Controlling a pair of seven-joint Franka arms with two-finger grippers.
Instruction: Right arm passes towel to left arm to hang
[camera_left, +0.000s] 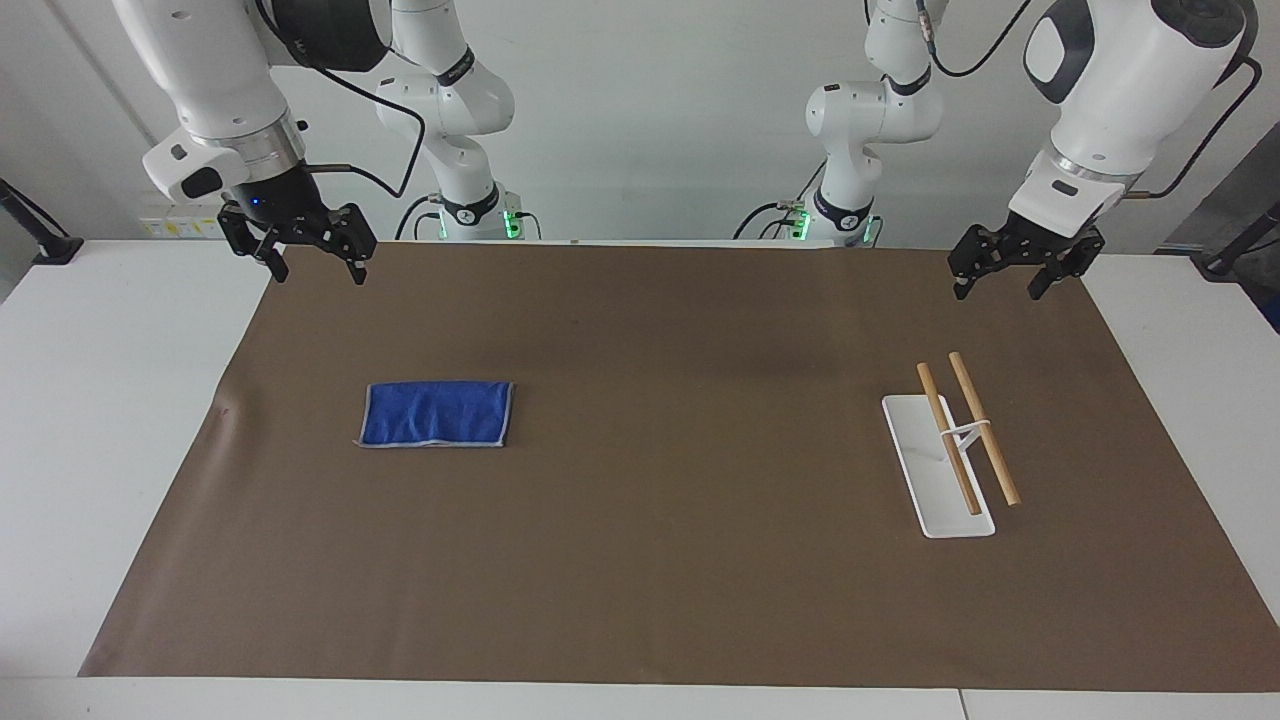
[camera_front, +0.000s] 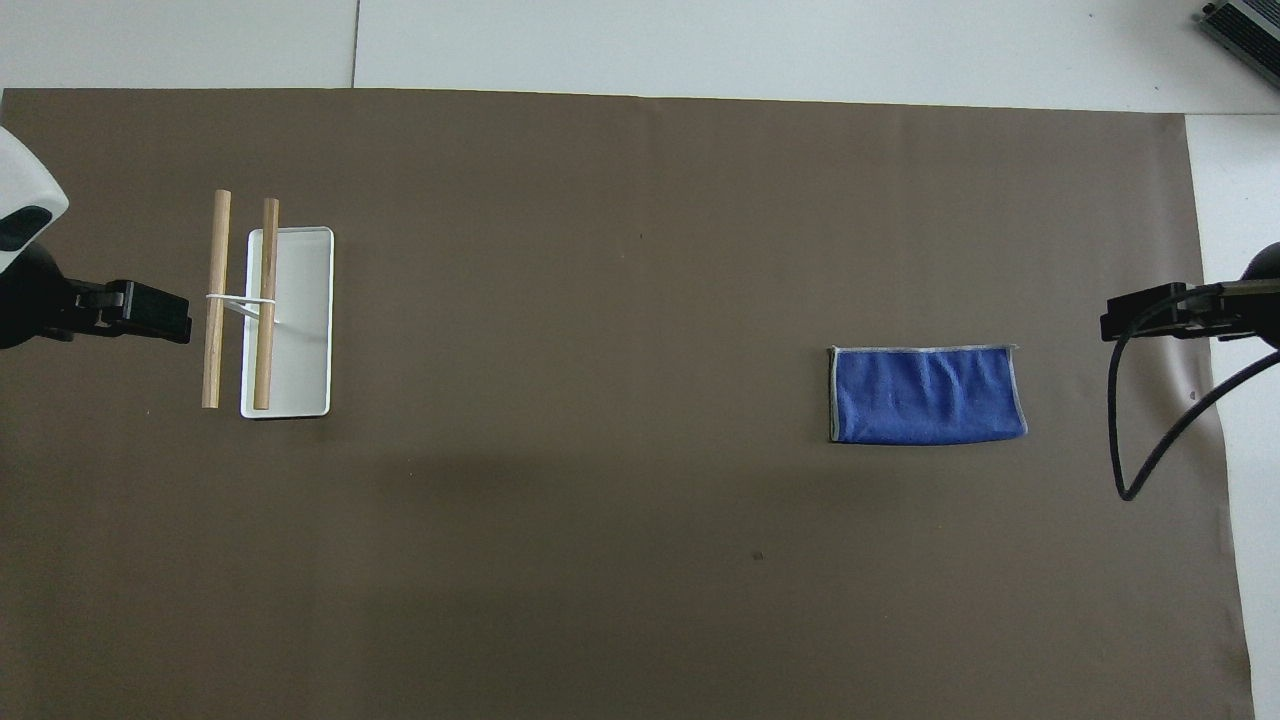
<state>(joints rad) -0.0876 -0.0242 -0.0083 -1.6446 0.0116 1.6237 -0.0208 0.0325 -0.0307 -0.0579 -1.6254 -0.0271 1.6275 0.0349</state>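
- Right gripper hangs in the air over the mat's edge at the right arm's end, jaws apart, holding nothing.
- Left gripper hangs over the mat's edge at the left arm's end, jaws apart too, empty.
- Towel lies flat on the mat, toward the right arm's end, well apart from both grippers.
- Rack, white base with two wooden rods, stands toward the left arm's end, reaching a little farther out than the towel.
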